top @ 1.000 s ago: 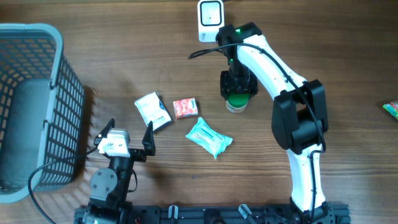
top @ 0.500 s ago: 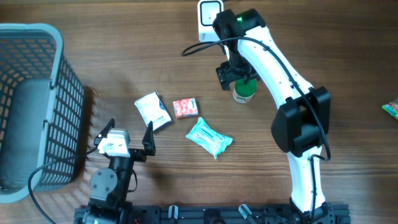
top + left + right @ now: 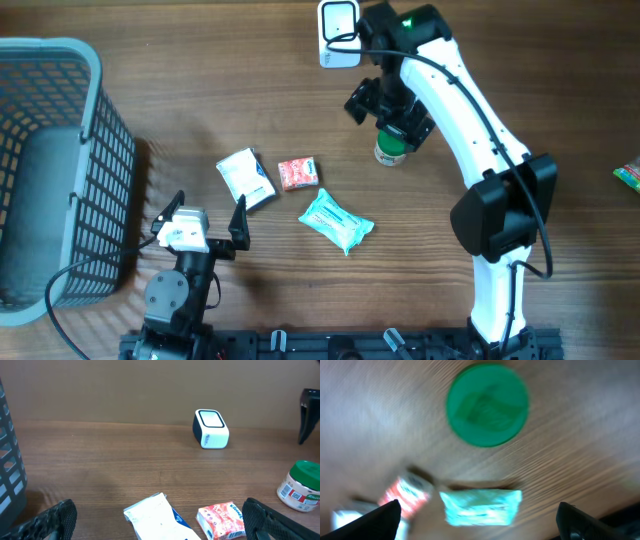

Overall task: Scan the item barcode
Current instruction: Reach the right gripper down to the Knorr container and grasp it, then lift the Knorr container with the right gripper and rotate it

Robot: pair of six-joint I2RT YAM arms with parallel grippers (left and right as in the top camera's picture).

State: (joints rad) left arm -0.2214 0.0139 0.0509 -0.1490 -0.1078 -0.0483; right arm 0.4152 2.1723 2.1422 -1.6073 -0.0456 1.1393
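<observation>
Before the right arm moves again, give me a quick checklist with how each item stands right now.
1. Right gripper fingers open, above the jar and not touching it: ok.
2. Jar standing upright: ok.
3. Jar's barcode facing the scanner: cannot tell.
4. Nothing lying between jar and scanner: ok.
5. Left gripper open and empty: ok.
6. Teal packet, red packet and white packet lying apart from the jar: ok.
</observation>
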